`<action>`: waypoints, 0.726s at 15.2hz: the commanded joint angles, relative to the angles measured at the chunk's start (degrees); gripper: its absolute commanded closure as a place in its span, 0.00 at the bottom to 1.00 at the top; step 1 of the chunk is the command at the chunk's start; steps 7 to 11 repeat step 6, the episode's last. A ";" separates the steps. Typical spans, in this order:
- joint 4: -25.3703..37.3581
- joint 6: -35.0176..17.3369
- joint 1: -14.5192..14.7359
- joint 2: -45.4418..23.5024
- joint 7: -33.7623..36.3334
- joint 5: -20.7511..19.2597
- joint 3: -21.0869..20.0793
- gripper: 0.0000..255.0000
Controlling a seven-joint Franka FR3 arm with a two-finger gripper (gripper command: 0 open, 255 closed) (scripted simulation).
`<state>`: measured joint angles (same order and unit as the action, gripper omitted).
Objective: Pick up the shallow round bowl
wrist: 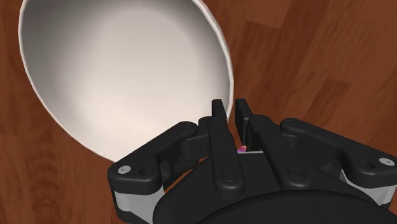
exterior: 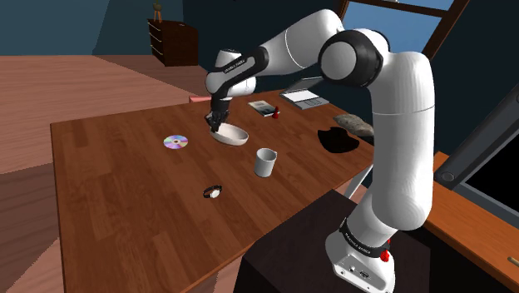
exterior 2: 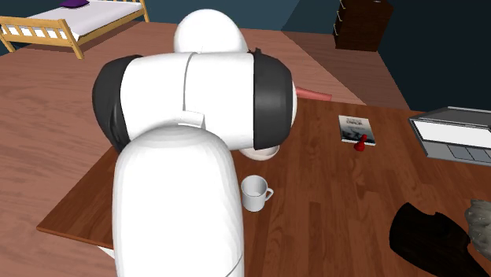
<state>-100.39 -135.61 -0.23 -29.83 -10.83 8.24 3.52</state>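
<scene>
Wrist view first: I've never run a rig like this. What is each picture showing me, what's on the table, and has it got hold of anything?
The machine is one white robot arm ending in a black two-finger gripper. The wrist view comes from a camera on the hand. There the fingers are shut on the rim of the white bowl, one inside and one outside. The shoulder view looks down from beside the stand, and the second exterior view looks from close behind the arm. On the wooden table there are also a disc, a mug, a wristwatch, a book and a laptop. I cannot tell whether the bowl is off the table.
</scene>
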 commanded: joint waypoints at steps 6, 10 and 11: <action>0.90 2.99 0.10 2.12 0.41 -0.40 0.24 1.00; 0.90 2.99 0.10 2.12 0.41 -0.40 0.24 1.00; 0.90 2.99 0.10 2.12 0.41 -0.40 0.24 1.00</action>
